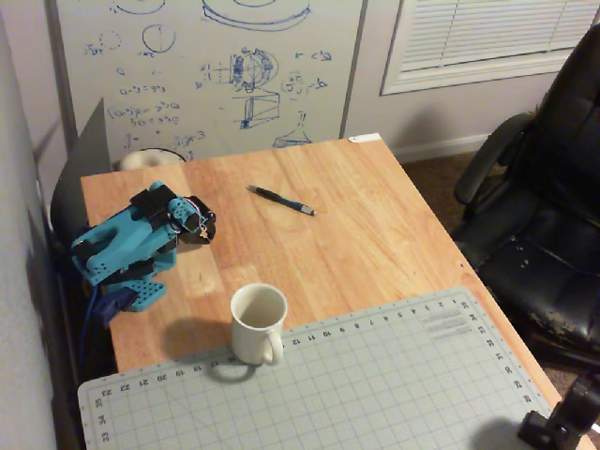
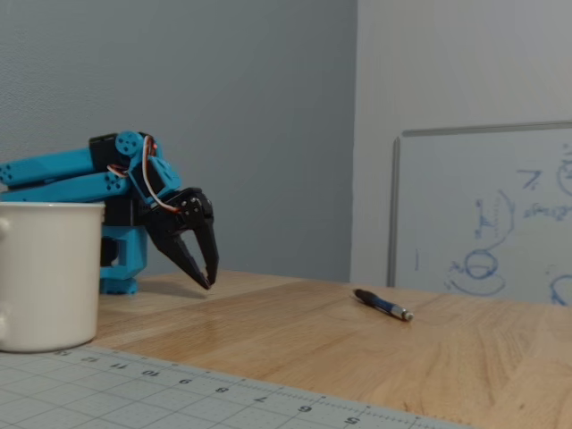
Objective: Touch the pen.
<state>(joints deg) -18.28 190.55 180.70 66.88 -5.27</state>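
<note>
The black two-finger claw [image 2: 207, 279], narrowly parted and empty, should reach across the wooden worktop [image 1: 356, 225] and descend gently onto the thin dark pen [image 1: 280, 200]

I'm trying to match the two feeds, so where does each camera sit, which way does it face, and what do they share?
Overhead view: high above the cutting mat's end, looking down the table toward the whiteboard; the whole blue arm shows.
Fixed view: at tabletop height on the cutting mat, looking across the wood; the folded arm and gripper show.
Shared: the pen, white mug, arm, whiteboard.
</note>
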